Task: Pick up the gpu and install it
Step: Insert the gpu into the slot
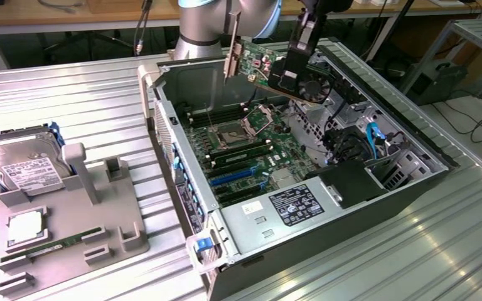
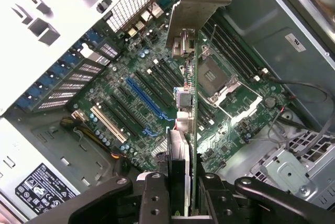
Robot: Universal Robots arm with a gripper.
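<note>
The hand (image 1: 294, 66) is clamped on the gpu (image 1: 262, 63), holding it tilted above the open computer case (image 1: 408, 125), over the motherboard (image 1: 241, 150), with the card's middle hidden behind the hand.

Gpu (image 1: 258, 63) in fingers (image 2: 154, 203) above mobo (image 1: 241, 150) inside open case (image 1: 391, 103); hdd tray (image 1: 78, 216) at exterior view's left.

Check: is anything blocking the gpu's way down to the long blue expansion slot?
Nothing visible. The gripper holds the gpu above the open case, and the long blue slot on the motherboard lies bare, no cable or card across it.
</note>
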